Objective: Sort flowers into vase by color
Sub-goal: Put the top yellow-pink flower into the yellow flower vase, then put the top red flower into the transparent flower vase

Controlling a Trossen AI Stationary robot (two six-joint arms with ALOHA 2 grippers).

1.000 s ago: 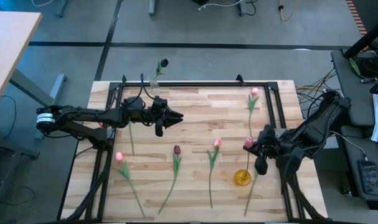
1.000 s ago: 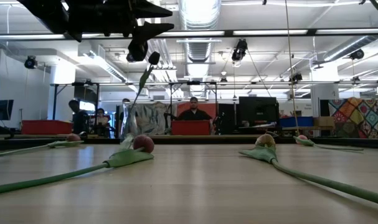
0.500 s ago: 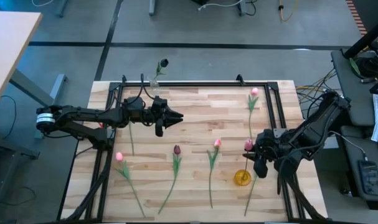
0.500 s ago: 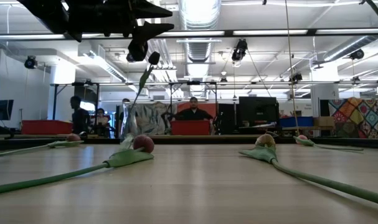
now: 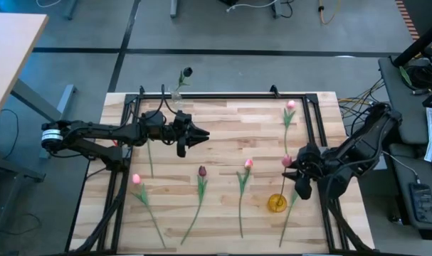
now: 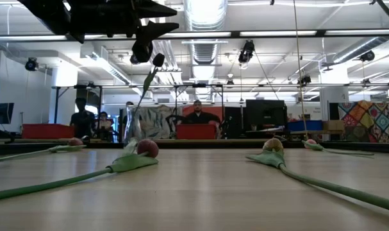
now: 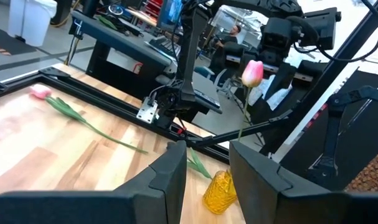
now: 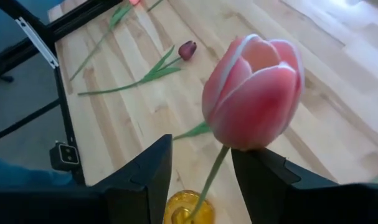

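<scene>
Now my right claw (image 5: 298, 178) stands open around a pink tulip (image 8: 254, 93) whose stem sits in the yellow vase (image 5: 276, 203); my left claw (image 5: 194, 135) hovers open over the counter (image 5: 223, 114).

A robotics lab: long ceiling strip lights (image 6: 206, 13), black computer monitors (image 6: 264, 112), seated people (image 6: 197, 114) behind red partitions (image 6: 195, 131)

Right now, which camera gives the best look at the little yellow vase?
The left wrist view: the yellow vase stands in full side view with a pink tulip rising from it. The high view shows the vase only from above, beside the right gripper. The right wrist view catches only its rim. I cannot find it in the low view.
</scene>
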